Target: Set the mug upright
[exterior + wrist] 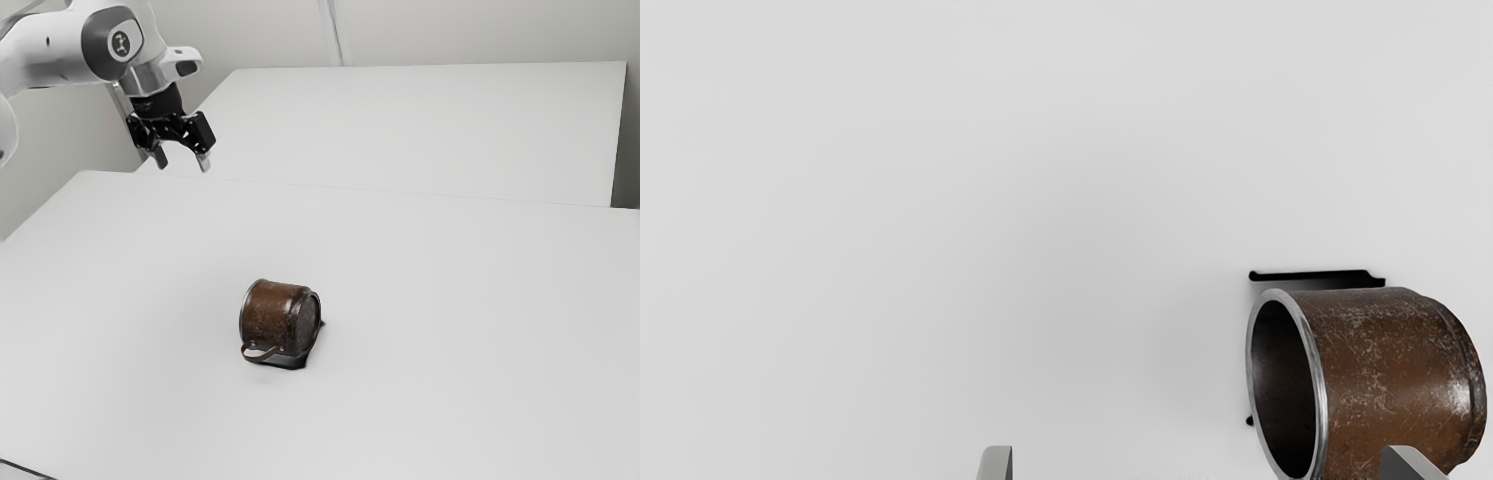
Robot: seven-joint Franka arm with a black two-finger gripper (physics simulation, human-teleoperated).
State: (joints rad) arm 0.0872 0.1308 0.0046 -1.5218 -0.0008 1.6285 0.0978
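The gripper (184, 162) hangs high above the table's far left part in the exterior view, well away from the mug. A rusty brown mug (272, 314) lies on its side, its rim toward the exterior view's left and its base toward the right; the handle points toward the near side. In the wrist view the gripper (1196, 463) is open, its two fingertips wide apart with nothing held. The mug (1393, 380) appears there beyond one fingertip, which overlaps its lower part; its dark hollow is visible, and its handle is hidden.
The mug lies on a white table (450, 330). Behind it stands another white surface (430, 130), toward the exterior view's right of the arm. A dark line (25, 469) crosses the near left corner of the exterior view.
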